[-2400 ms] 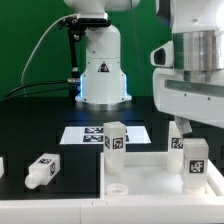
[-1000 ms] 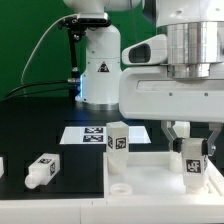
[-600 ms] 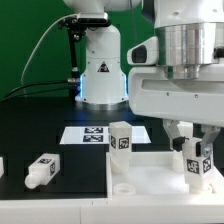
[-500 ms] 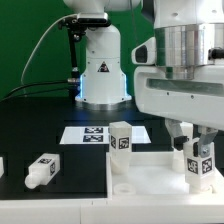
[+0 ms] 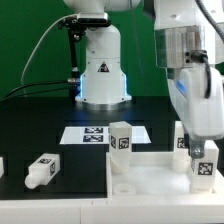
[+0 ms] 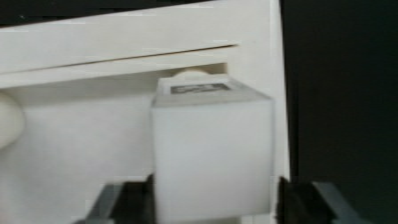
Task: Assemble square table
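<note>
At the exterior view's left edge we see a white piece point(image 5: 3, 165) cut off by the frame, too little of it to name, and near it a loose leg point(image 5: 40, 171) lying on its side on the black table point(image 5: 70, 150), a tag sticker turned toward the camera. Further along, the marker board point(image 5: 92, 133) lies flat on the table in front of the robot base point(image 5: 101, 75), which stands before a green backdrop. Just beside the board, a second leg point(image 5: 120, 140) stands upright at the far corner of the square tabletop point(image 5: 150, 172), the big white slab that fills the near part of the scene; a round corner hole point(image 5: 118, 187) shows in its near corner on the same side. Toward the exterior view's right, the arm point(image 5: 195, 70) hangs over the slab, blurred, and the gripper point(image 5: 200, 148) straddles a third leg point(image 5: 205, 168), which stands upright at the slab's near corner on that side with its tag facing us. In the wrist view that third leg point(image 6: 210, 140) looms large, standing on the tabletop point(image 6: 89, 120), and the gripper point(image 6: 214, 205) has its two dark fingers point(image 6: 128, 205) on either flank of it; we read the jaws as closed on the leg, clasping it
</note>
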Motion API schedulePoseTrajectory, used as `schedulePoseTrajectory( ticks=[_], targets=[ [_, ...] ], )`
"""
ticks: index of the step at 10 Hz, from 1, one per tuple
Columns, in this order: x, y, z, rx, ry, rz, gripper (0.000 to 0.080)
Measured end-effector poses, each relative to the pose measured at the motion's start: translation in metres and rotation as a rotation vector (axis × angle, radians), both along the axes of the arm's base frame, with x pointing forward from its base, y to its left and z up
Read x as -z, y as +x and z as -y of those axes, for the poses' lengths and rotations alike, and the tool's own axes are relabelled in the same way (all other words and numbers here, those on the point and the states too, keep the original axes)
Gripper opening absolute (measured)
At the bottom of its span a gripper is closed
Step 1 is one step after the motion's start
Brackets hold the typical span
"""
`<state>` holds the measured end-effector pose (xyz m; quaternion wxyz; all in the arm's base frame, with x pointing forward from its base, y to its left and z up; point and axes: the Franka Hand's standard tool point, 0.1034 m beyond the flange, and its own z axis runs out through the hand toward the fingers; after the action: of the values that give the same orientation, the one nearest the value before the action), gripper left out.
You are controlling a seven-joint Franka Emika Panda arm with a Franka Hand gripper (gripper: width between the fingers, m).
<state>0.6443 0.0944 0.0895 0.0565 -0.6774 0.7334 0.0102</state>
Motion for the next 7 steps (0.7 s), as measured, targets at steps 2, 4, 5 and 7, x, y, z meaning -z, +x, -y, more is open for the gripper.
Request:
schedulePoseTrajectory(
  ticks=[2, 4, 5, 7],
  targets=[
    [0.003, -0.01, 0.0, -0.187, -0.029, -0.042, 0.0526],
    [0.002, -0.013, -0.015, -0.552, -0.081, -0.044, 0.0644],
    [0.003, -0.013, -0.018, -0.685, -0.083, -0.032, 0.0644],
    [0.003, -0.013, -0.016, -0.819, -0.086, -0.024, 0.0648]
  ],
)
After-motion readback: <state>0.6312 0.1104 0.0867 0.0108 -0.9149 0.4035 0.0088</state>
